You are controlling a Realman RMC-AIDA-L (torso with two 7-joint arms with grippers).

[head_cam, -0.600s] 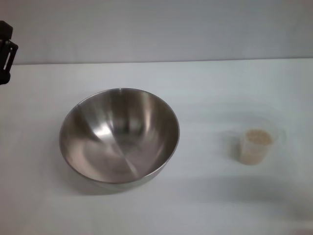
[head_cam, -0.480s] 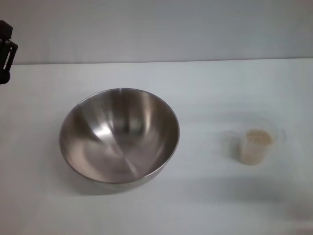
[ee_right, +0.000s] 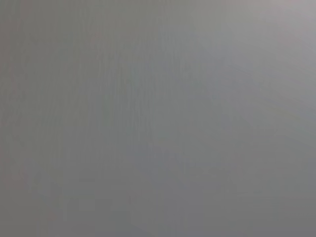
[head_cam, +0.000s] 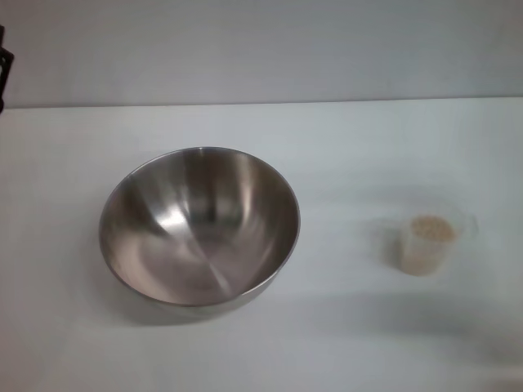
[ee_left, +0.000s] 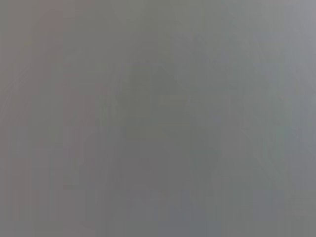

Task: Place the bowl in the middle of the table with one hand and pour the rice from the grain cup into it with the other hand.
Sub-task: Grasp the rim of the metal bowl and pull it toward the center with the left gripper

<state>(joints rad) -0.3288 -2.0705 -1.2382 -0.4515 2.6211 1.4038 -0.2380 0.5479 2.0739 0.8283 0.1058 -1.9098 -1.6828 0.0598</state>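
Note:
The large steel bowl stands empty on the white table, left of centre in the head view. The small clear grain cup stands upright to its right, filled with pale rice. A dark sliver of my left arm shows at the far left edge, well away from the bowl. My right gripper is out of view. Both wrist views show only plain grey.
The table's straight far edge meets a pale grey wall. Bare tabletop lies between the bowl and the cup and along the front.
My left arm has drawn back to the left, so only a thin sliver of it shows now. The bowl and the cup have not moved.

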